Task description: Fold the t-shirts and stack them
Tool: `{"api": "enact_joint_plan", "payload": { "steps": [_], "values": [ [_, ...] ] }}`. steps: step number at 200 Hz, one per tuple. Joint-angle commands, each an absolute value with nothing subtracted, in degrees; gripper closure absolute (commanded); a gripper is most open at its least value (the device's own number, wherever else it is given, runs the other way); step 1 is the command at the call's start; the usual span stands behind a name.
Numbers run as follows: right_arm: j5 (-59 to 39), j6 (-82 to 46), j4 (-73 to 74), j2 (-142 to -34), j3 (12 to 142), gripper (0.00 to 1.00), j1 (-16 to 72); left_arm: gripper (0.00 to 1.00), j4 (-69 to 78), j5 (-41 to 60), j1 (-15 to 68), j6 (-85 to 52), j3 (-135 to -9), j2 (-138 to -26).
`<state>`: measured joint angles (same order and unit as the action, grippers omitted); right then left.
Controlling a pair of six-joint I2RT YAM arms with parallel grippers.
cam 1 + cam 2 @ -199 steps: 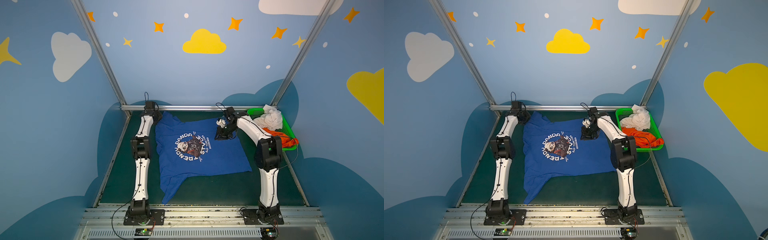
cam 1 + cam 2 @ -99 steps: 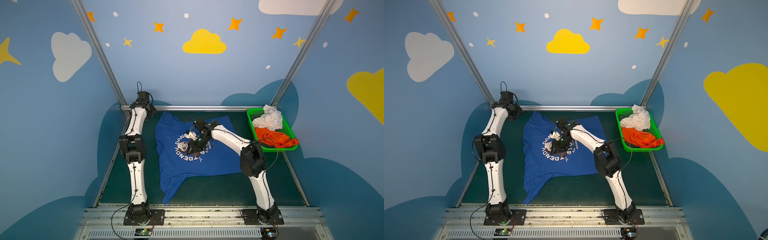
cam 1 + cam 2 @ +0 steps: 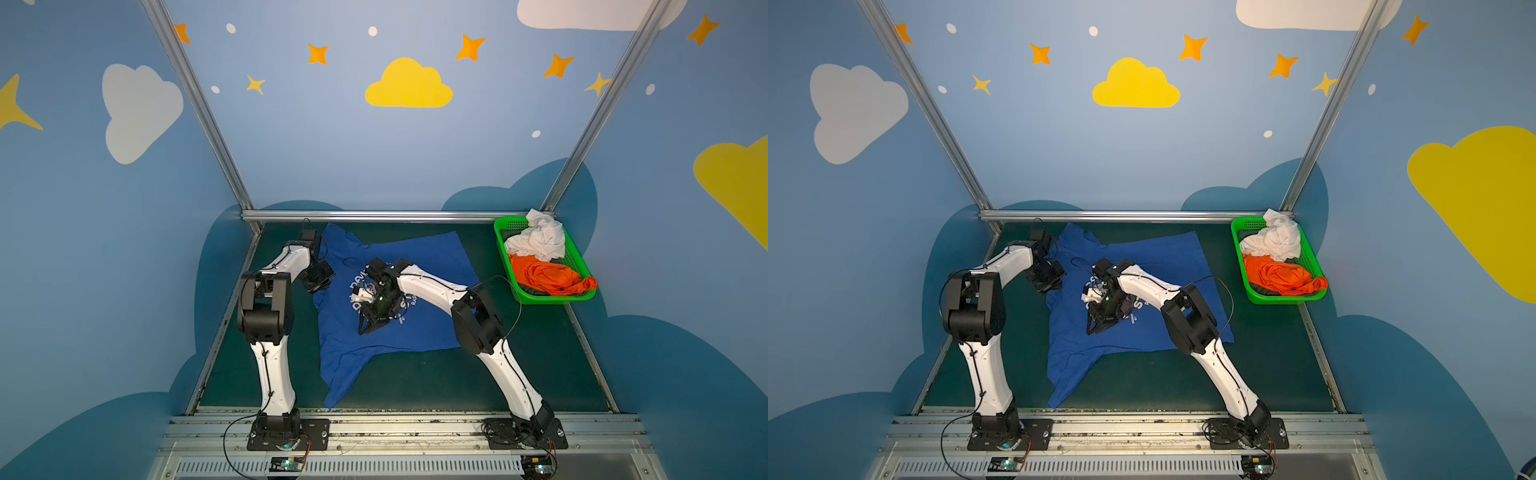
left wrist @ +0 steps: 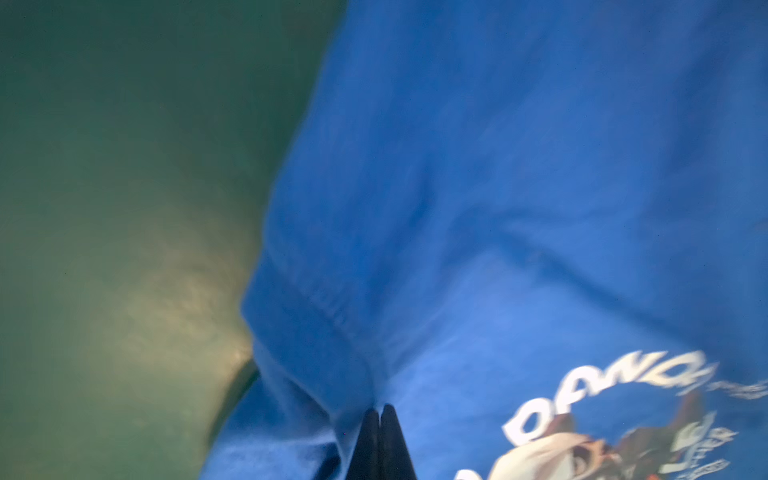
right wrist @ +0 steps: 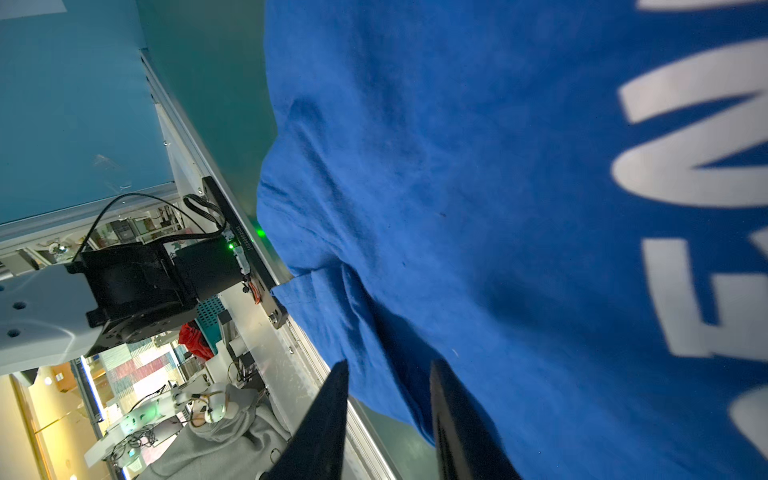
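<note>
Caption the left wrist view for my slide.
Left gripper shut just above the royal-blue printed cloth t-shirt on the green tabletop.

Lab robot cell, cloud-painted walls (image 3: 374, 145)

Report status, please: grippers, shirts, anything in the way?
Left gripper shut at edge of blue t-shirt. Right gripper open, just over it. White t-shirt and orange t-shirt crumpled in green basket. Nothing in the way.

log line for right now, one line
blue shirt: spread, unfolded | left tool: shut over its edge | right tool: open above it | white shirt, orange shirt: in basket
</note>
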<state>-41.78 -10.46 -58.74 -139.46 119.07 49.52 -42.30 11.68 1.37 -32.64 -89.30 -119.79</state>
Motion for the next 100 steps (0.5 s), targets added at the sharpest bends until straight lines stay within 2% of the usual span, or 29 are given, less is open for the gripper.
{"api": "enact_joint_plan", "payload": {
  "steps": [1,100],
  "values": [
    [-43.9,-9.2,-61.0,-141.6,120.6,0.64,50.5,0.95,-39.1,14.1,1.8,-33.1,-89.2,-120.0],
    [-45.0,-6.1,-62.5,-141.0,117.4,0.57,52.9,0.95,-46.4,9.7,1.8,-30.7,-100.6,-133.8]
  ]
}}
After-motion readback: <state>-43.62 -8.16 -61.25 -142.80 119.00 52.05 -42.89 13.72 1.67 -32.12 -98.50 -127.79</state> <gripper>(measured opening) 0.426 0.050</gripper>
